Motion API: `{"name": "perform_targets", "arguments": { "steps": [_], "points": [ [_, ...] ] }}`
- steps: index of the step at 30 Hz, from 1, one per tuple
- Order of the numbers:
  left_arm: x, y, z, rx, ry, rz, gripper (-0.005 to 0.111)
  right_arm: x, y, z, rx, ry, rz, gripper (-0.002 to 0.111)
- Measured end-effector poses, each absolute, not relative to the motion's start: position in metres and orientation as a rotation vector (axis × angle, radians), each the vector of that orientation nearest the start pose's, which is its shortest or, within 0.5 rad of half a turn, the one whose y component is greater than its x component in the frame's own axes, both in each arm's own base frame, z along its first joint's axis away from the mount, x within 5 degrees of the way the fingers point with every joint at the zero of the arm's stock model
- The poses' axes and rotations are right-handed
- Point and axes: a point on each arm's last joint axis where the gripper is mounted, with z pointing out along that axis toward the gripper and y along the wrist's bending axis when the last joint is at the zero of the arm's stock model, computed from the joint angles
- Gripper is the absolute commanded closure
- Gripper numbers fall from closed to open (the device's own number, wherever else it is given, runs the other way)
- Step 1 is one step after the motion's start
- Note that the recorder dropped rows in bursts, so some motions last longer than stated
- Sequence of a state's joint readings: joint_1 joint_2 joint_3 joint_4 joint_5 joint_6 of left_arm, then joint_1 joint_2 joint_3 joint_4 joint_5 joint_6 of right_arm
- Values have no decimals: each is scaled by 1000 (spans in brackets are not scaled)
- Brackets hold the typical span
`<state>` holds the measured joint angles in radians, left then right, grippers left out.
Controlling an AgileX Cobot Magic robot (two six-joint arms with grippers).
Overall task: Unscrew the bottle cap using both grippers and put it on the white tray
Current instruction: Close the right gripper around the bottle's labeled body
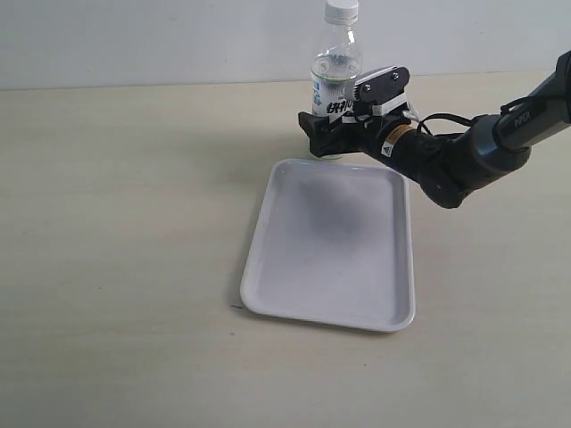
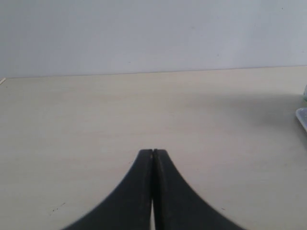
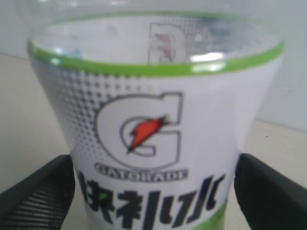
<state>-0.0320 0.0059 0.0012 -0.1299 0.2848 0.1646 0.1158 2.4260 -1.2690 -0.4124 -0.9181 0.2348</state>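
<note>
The bottle (image 1: 335, 85) stood upright on the table (image 1: 134, 223) just behind the far rim of the white tray (image 1: 330, 241), with the bottle cap (image 1: 341, 11) on its neck. The right gripper (image 1: 326, 134) had its jaws spread wide on either side of the bottle's labelled lower body, though whether its fingers (image 3: 38, 196) pressed the label was unclear. The left gripper (image 2: 153, 152) was closed on nothing above bare table.

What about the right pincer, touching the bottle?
Cannot tell. Right wrist view: fingers of the right pincer sit at both sides of the bottle, neither gap nor press plainly visible.
</note>
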Motion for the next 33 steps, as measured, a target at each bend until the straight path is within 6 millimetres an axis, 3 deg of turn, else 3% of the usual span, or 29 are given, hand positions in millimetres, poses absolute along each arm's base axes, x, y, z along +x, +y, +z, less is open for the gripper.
{"name": "perform_targets", "arguments": {
  "steps": [11, 27, 29, 33],
  "points": [
    [55, -5, 187, 90, 1771, -27, 107, 457, 83, 55, -356, 1713, 357, 37],
    [55, -5, 187, 90, 1771, -27, 107, 457, 81, 55, -322, 1717, 352, 102],
    [55, -5, 187, 90, 1771, -27, 107, 458, 81, 55, -318, 1718, 352, 108],
    [55, -5, 187, 90, 1771, -27, 107, 459, 79, 56, -261, 1724, 366, 108]
  ]
}}
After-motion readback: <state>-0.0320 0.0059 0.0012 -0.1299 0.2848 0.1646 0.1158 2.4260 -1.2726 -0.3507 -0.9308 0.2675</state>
